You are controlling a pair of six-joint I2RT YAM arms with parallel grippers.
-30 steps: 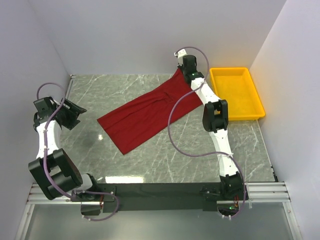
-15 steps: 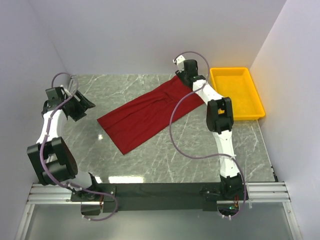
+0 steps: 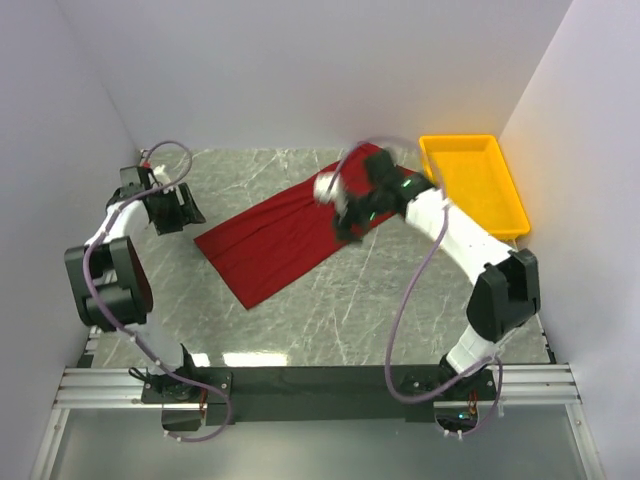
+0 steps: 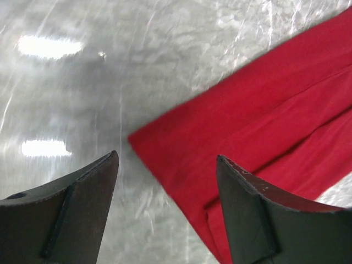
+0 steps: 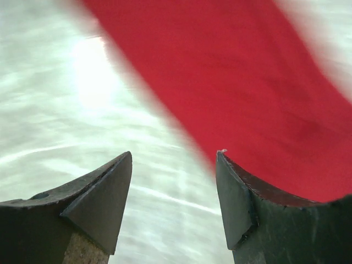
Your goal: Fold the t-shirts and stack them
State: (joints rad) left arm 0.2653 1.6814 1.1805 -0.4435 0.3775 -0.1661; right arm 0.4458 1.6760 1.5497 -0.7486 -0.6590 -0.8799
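Dark red cloth t-shirt (image 3: 275, 235), folded into a long strip, lay diagonally on the grey marble table (image 3: 330, 320) in the top view. I saw the blurred right gripper (image 3: 343, 224) over its far half and the left gripper (image 3: 188, 212) beside its left corner. Left wrist: jaws wide, empty, shirt corner ahead. Right wrist: jaws apart, empty, at the shirt's edge.

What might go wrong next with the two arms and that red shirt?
1. The open left gripper hangs over just the corner of the folded t-shirt; it may pinch one layer and undo the fold.
2. The open right gripper looks motion-blurred above the shirt's edge; a fast descent could drag the cloth.
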